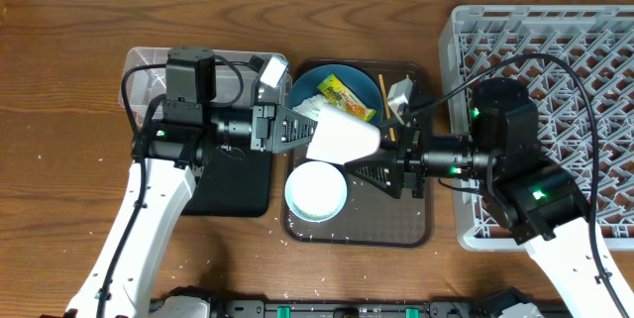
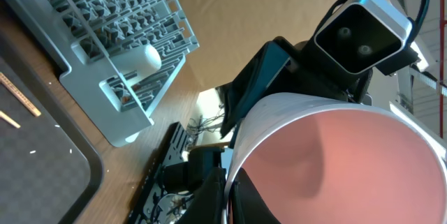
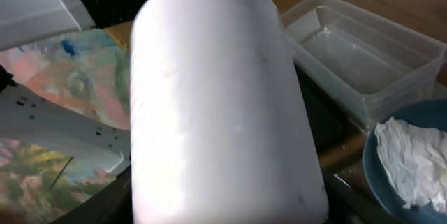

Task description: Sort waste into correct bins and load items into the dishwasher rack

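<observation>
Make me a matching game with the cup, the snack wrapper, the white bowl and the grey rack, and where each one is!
Things
1. cup
2. snack wrapper
3. white bowl
4. grey rack

Places
A. on the blue plate
B. at the right side of the table
C. up in the air between the left hand and the right hand
D. straight on the brown tray, beside the blue plate

Pairs: 1-C, 2-A, 3-D, 4-B

bowl [image 1: 316, 191] on tray [image 1: 416, 224], rack [image 1: 594, 51] at rt
</observation>
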`<state>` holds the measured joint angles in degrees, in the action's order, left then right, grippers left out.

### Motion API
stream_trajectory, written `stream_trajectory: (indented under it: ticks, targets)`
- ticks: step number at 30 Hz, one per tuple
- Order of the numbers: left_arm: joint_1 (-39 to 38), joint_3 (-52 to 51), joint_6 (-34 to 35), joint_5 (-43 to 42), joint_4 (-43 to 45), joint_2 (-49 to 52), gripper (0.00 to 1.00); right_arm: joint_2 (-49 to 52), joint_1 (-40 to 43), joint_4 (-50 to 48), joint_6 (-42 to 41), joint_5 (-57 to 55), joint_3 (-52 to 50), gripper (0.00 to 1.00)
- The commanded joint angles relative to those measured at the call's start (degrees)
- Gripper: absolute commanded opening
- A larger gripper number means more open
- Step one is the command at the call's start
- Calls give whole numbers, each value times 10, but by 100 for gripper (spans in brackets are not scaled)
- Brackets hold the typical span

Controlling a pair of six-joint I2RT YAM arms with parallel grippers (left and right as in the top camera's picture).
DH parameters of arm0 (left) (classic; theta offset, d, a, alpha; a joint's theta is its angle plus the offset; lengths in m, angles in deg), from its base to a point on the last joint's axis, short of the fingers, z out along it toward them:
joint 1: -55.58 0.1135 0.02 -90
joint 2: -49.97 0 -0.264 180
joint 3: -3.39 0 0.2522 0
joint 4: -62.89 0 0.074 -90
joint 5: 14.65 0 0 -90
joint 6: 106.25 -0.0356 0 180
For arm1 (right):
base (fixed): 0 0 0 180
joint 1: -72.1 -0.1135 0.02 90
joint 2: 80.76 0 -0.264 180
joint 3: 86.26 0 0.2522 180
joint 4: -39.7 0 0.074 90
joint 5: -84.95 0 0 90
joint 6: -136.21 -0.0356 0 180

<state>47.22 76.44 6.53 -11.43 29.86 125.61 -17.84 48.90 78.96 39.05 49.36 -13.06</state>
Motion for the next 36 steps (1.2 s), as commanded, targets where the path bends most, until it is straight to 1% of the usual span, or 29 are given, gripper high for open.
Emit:
stream_trajectory:
  ticks: [1,2,3,4,5,8,11,14,16,17,18,19,21,22,25,27,31,34,36]
  targets:
    - [-1,9,3,-33,1,0,6,-6,6,-9,-5,-21,8,62]
    - [-1,9,4,-32,1,0,6,-9,8,-11,-5,-21,8,62]
    - [-1,9,4,-32,1,0,6,-12,9,-13,-5,-21,8,65]
    - [-1,9,4,-32,1,0,6,-15,9,-15,-5,-21,8,72]
    - [-1,9,4,-32,1,0,6,-18,8,-16,-5,-21,8,75]
    - [-1,9,4,-32,1,0,6,-22,8,-17,-5,-19,8,75]
    - [-1,9,4,-32,1,0,6,-22,6,-17,-5,-19,8,68]
    - [-1,9,4,-32,1,0,6,-22,3,-17,-5,-18,8,57]
    - [-1,9,4,-32,1,0,8,-22,3,-17,-5,-19,8,54]
    - [-1,9,4,-32,1,0,17,-22,3,-17,-5,-19,8,54]
    - [-1,9,4,-32,1,0,35,-24,7,-17,-3,-19,8,53]
    - [-1,9,3,-31,1,0,45,-27,10,-16,4,-19,8,53]
    - [-1,9,4,-23,1,0,53,-41,26,-7,10,-30,8,53]
    - [-1,9,4,-21,1,0,57,-53,41,3,10,-42,8,53]
    - [-1,9,2,-18,1,0,59,-92,94,47,1,-96,9,52]
    - [-1,9,2,-10,1,0,60,-122,148,101,-16,-175,9,50]
    - [-1,9,2,-6,1,0,60,-165,263,225,-46,-371,9,50]
    - [-1,9,2,6,1,0,60,-178,346,278,-70,-445,9,49]
    - [-1,9,2,11,1,0,61,-175,398,297,-105,-510,9,47]
